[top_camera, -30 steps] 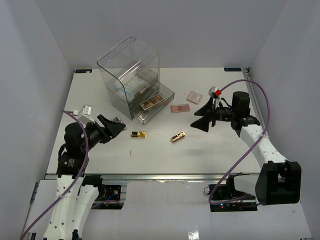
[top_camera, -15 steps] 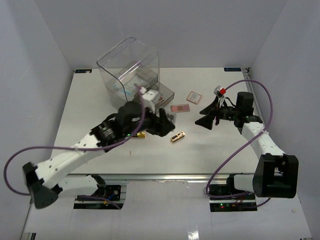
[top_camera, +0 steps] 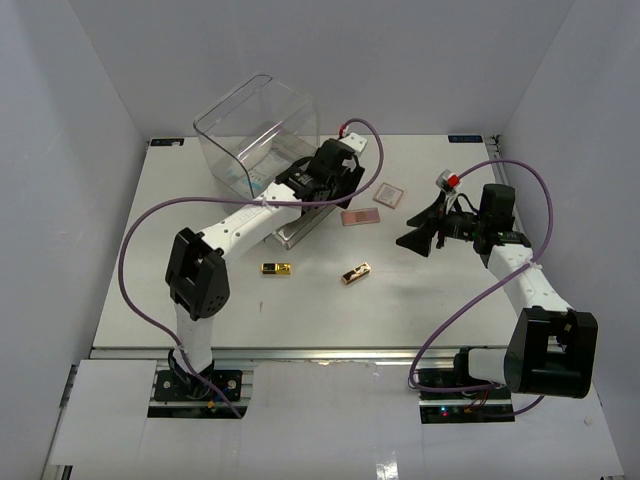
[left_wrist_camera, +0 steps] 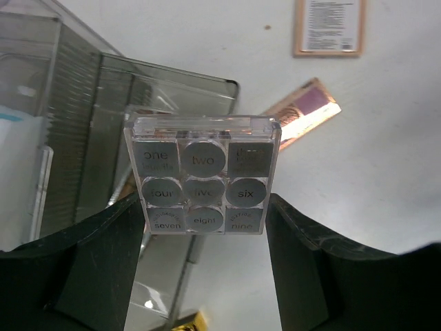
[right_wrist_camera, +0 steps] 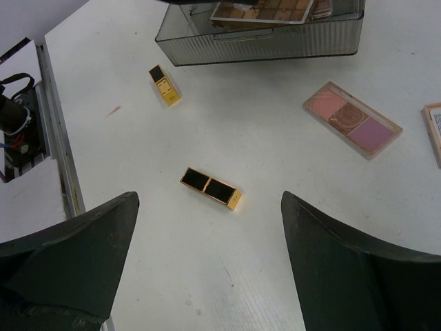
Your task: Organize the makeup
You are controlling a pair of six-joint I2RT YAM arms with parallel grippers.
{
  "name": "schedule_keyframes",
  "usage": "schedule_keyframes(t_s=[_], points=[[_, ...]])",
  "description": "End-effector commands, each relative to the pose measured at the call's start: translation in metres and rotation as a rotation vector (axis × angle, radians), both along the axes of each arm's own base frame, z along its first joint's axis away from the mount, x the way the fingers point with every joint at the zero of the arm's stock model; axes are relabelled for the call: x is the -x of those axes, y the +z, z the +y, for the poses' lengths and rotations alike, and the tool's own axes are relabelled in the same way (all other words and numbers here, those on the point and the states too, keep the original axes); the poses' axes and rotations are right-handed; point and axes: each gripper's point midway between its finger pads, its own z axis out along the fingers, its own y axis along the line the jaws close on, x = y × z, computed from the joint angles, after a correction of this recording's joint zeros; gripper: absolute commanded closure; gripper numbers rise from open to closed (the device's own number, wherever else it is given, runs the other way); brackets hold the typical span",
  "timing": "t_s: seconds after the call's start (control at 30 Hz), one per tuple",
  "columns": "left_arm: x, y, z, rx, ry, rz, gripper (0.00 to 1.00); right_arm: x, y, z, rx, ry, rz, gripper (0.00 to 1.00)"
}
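Note:
My left gripper (top_camera: pixel 322 183) is shut on the grey square palette (left_wrist_camera: pixel 203 176) and holds it above the open lower drawer (top_camera: pixel 300 226) of the clear drawer box (top_camera: pixel 260 135). A brown palette (right_wrist_camera: pixel 265 10) lies in that drawer. A pink palette (top_camera: pixel 360 216) and a small pink-framed packet (top_camera: pixel 388 194) lie to the right of the box. Two gold-black cases (top_camera: pixel 277 268) (top_camera: pixel 355 273) lie on the table in front. My right gripper (top_camera: pixel 415 236) is open and empty to the right of the nearer case (right_wrist_camera: pixel 210 187). White-teal packets (top_camera: pixel 255 180) sit inside the box.
White walls close in the table (top_camera: pixel 200 300) on the left, back and right. The left arm stretches diagonally from the near left up to the box. A metal rail (top_camera: pixel 300 352) runs along the near edge.
My left arm has swung from the near left across the table up to the drawer box, carrying the grey palette. My right gripper has drawn slightly to the right.

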Motion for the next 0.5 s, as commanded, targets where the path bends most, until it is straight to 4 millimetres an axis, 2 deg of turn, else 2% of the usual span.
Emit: schedule_keyframes(t_s=[0.0,0.13,0.27,0.37,0.47], points=[[-0.031,0.008,0.023,-0.115,-0.015,-0.057,0.95,0.002,0.010,-0.001,-0.001,0.006,-0.042,0.10],[-0.049,-0.006,0.038,-0.197,-0.012,-0.068,0.93,0.002,0.011,-0.002,-0.003,0.006,-0.044,0.10],[-0.060,-0.020,0.044,-0.245,-0.027,-0.069,0.91,0.002,0.011,-0.003,-0.004,0.005,-0.044,0.10],[-0.064,-0.023,0.046,-0.243,-0.022,-0.071,0.80,0.002,0.011,-0.003,-0.005,0.005,-0.044,0.10],[-0.066,-0.027,0.045,-0.250,-0.020,-0.067,0.60,0.002,0.011,-0.003,-0.008,0.007,-0.041,0.10]])
